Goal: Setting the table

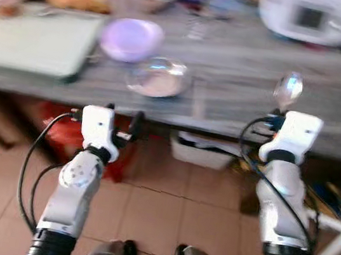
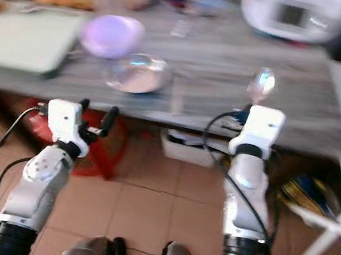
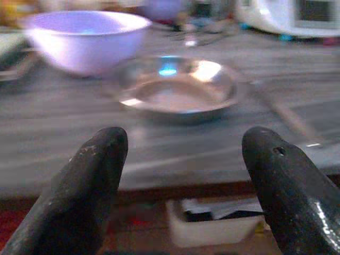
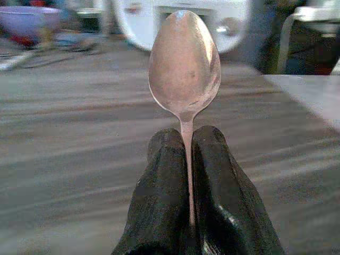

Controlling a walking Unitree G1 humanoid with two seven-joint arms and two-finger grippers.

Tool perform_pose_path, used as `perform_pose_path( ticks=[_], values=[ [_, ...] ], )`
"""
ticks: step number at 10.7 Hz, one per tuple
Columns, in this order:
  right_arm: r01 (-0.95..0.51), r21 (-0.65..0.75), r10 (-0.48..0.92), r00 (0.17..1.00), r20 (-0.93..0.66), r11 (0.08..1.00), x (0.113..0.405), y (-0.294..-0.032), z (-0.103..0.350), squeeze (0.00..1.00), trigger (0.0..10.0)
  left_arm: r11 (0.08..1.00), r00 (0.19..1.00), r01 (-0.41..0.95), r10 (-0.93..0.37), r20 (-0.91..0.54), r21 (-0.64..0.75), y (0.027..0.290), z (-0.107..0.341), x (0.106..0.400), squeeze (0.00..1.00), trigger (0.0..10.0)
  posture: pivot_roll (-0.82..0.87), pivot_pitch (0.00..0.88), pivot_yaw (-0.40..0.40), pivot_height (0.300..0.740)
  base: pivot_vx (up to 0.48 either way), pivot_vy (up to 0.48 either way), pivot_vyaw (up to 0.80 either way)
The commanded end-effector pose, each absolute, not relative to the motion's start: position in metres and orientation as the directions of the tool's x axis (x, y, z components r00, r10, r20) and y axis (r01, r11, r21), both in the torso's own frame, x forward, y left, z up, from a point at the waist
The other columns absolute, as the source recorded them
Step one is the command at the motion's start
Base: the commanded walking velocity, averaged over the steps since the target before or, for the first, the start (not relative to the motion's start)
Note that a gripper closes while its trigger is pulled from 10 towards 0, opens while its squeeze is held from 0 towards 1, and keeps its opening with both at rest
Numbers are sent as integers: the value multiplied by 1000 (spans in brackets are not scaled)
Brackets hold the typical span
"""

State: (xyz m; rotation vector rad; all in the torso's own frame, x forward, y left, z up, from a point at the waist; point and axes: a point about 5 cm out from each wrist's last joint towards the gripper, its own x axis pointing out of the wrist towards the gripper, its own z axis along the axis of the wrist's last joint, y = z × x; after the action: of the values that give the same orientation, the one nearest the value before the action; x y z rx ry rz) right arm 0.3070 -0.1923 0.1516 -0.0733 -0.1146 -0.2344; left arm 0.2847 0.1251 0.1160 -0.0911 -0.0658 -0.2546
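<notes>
A metal spoon (image 4: 184,74) stands upright with its handle pinched in my right gripper (image 4: 187,154), bowl upward (image 1: 288,88), just at the front edge of the grey wooden table (image 1: 243,68). My left gripper (image 1: 123,120) is open and held in front of the table edge, below a shallow steel plate (image 1: 157,77) that lies on the table (image 3: 178,87). Behind the plate sits a lilac bowl (image 1: 132,37), seen too past the left fingers (image 3: 87,40).
A pale green board (image 1: 33,39) lies at the table's left. A white appliance (image 1: 312,17) stands at the back right, food and clutter along the back. Under the table are a red stool (image 1: 70,135) and a white bin (image 1: 202,151). White chair frame (image 1: 338,229) at right.
</notes>
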Motion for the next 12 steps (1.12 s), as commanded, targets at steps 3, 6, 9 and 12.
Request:
perform_pose_path(
  ticks=[3,6,9,12],
  values=[
    [218,-56,-208,968,141,974,307,-186,155,0,10000,968,971,234,-229,72,-84,131,115,282,0,10000,-88,182,61,740,319,0,0],
    [191,-72,-179,973,145,979,306,-184,153,0,10000,993,990,106,-101,99,-48,151,121,279,0,10000,-87,175,54,740,0,0,0],
    [185,-71,-174,976,133,980,312,-191,152,0,10000,998,991,58,-54,120,-31,161,127,275,0,10000,-75,184,50,740,0,0,0],
    [122,-9,-121,992,41,992,331,-184,147,0,10000,997,992,74,-71,107,-28,159,126,273,0,10000,-67,198,57,740,0,0,0]
  ],
)
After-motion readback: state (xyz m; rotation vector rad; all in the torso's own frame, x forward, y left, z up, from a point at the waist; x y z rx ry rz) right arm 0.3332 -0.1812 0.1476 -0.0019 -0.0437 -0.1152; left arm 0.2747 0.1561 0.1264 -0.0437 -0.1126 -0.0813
